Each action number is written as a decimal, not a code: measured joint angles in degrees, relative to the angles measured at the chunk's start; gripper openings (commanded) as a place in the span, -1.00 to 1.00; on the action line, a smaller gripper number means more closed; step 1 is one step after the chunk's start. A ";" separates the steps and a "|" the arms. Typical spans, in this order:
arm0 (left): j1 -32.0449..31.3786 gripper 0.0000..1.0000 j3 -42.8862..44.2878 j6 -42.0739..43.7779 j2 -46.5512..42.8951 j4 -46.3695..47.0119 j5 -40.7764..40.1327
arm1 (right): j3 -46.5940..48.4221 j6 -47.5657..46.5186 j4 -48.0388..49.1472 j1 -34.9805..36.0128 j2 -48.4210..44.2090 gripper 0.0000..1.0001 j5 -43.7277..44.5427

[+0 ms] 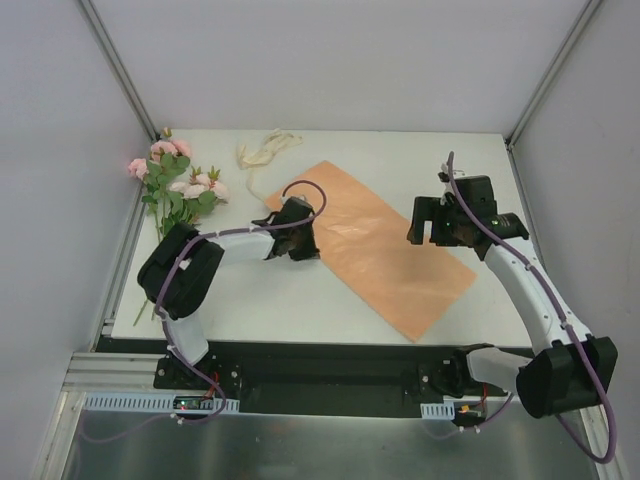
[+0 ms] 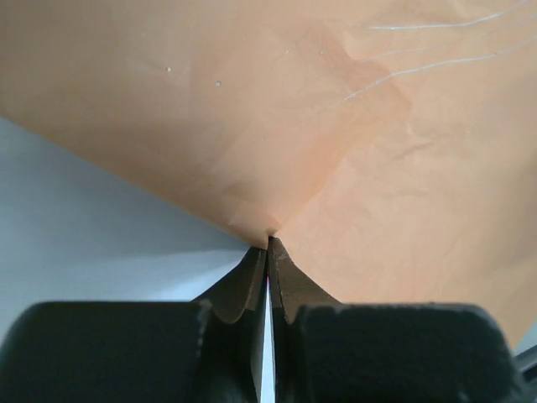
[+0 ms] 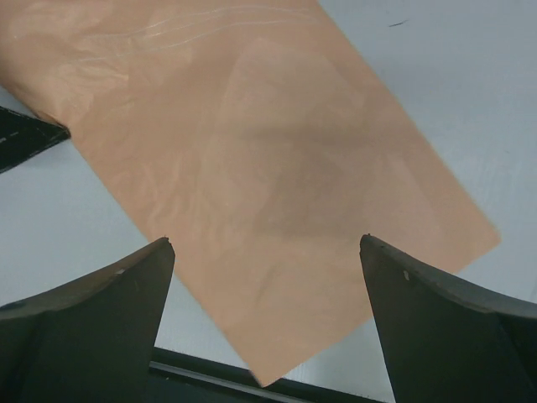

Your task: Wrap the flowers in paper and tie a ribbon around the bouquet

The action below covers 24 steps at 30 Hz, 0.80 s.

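Paper: long axis diagonal on worktop, far-left to near-right; our left fingers clamp its near-left edge, right fingers apart above.

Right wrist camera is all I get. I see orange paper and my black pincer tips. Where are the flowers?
Observer: The flowers lie at the far left corner of the table, off the paper.
Operator: And the stringy thing for tying?
Observer: The ribbon lies bunched by the far edge, just right of the flowers.
Operator: What's the other arm doing?
Observer: The left pincer is shut on the paper's edge, which puckers at the tips.
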 measured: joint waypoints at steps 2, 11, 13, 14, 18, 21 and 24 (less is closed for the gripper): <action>3.67 -1.00 -1.25 6.40 -2.49 -4.35 1.77 | -1.11 0.07 1.70 0.02 2.03 0.92 -3.43; 10.05 -0.03 6.75 25.09 -3.87 -26.38 -5.77 | -3.32 2.60 9.46 0.66 16.09 0.94 -16.22; 9.38 0.04 8.55 25.35 -4.22 -29.27 -10.16 | -5.09 3.61 10.78 0.70 16.83 0.94 -17.77; 9.01 0.04 8.81 25.46 -4.74 -30.05 -11.19 | -6.05 4.02 11.15 0.72 16.83 0.94 -18.25; 6.16 -0.32 8.94 24.68 -8.41 -33.24 -13.92 | -9.03 4.87 12.22 0.72 16.83 0.97 -18.97; 0.96 -0.83 9.64 23.45 -10.93 -33.31 -11.78 | -10.88 4.94 12.44 0.33 17.09 0.98 -18.49; -3.52 -1.00 10.82 21.49 -10.43 -29.79 -3.87 | -11.43 4.81 12.48 -0.09 18.58 0.85 -17.38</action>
